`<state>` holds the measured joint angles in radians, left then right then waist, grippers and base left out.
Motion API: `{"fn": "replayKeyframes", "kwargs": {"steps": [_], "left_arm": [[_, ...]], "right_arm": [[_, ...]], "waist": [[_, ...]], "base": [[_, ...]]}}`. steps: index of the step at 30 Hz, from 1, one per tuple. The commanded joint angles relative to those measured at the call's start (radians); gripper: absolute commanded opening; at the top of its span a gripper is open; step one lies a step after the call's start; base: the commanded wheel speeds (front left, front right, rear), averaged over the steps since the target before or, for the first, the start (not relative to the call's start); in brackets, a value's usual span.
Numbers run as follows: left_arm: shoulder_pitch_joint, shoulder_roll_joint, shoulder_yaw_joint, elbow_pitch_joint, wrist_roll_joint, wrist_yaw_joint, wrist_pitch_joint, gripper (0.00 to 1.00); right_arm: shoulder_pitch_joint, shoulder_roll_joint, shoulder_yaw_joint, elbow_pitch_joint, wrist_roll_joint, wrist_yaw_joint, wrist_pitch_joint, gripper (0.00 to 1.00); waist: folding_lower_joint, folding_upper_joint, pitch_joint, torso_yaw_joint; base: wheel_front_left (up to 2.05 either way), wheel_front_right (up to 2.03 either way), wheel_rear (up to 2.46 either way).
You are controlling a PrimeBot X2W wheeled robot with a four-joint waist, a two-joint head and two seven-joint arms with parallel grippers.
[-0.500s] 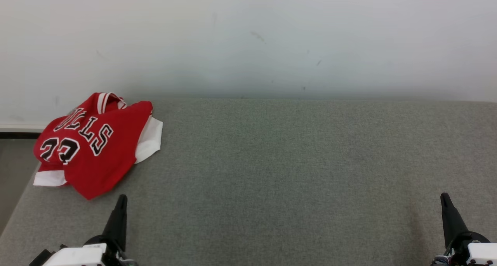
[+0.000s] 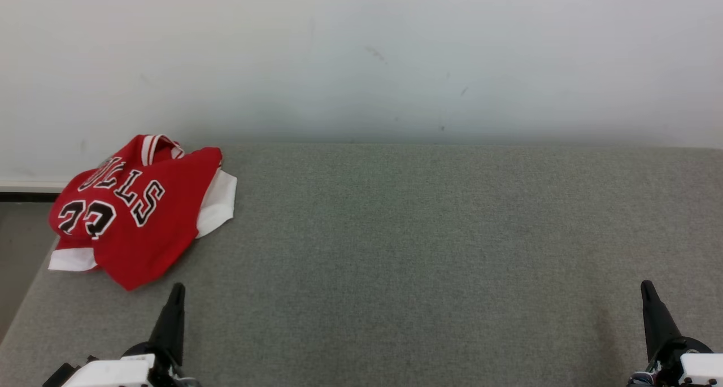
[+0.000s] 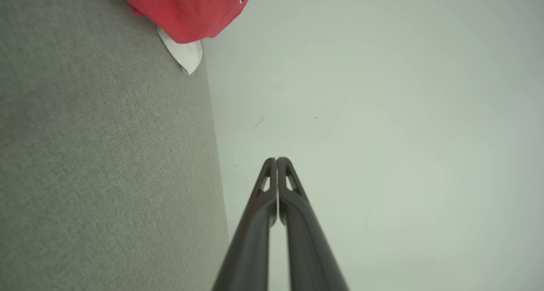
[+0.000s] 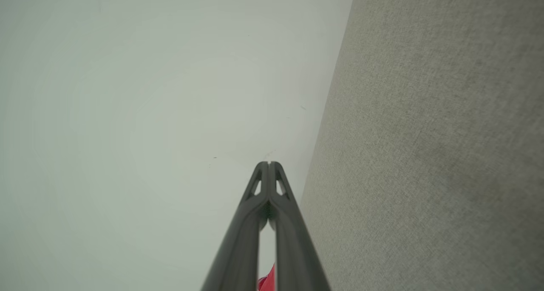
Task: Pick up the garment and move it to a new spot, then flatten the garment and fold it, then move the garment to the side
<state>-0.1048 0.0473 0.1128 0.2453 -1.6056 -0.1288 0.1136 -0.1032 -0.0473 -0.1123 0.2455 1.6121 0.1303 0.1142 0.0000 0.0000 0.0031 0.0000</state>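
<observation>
**Red jersey (image 2: 135,206) lies bundled at the far left, nothing held**

Head view: I see the jersey, red with black-and-white lettering and white trim, lying in a loose bundle at the far left corner of the grey fabric surface (image 2: 423,251), close to the pale wall (image 2: 361,53). My left gripper (image 2: 177,288) sits at the lower left, near the jersey but not touching it. My right gripper (image 2: 645,286) sits at the lower right, well apart from it.

Left wrist view: the two dark fingers press together at the tips, holding nothing. The jersey's red edge and a white flap show at the top left, on the grey surface.

Right wrist view: the fingers meet at the tips, empty. The grey surface runs down the right, with the wall ahead. A sliver of red shows at the bottom edge between the fingers.
</observation>
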Motion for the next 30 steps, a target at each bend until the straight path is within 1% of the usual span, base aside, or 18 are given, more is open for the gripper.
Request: {"fn": "replayKeyframes", "kwargs": {"steps": [1,30], "left_arm": [[-0.009,0.007,0.002,-0.002,-0.014,-0.006,0.004,0.0],[-0.009,0.007,0.002,-0.002,-0.014,-0.006,0.004,0.0]], "right_arm": [[-0.012,-0.007,-0.004,-0.003,0.001,0.001,0.003,0.0],[-0.012,-0.007,-0.004,-0.003,0.001,0.001,0.003,0.0]], "waist": [[0.0,0.0,0.0,0.0],[0.0,0.0,0.0,0.0]], "base": [[0.0,0.0,0.0],[0.0,0.0,0.0]]}}
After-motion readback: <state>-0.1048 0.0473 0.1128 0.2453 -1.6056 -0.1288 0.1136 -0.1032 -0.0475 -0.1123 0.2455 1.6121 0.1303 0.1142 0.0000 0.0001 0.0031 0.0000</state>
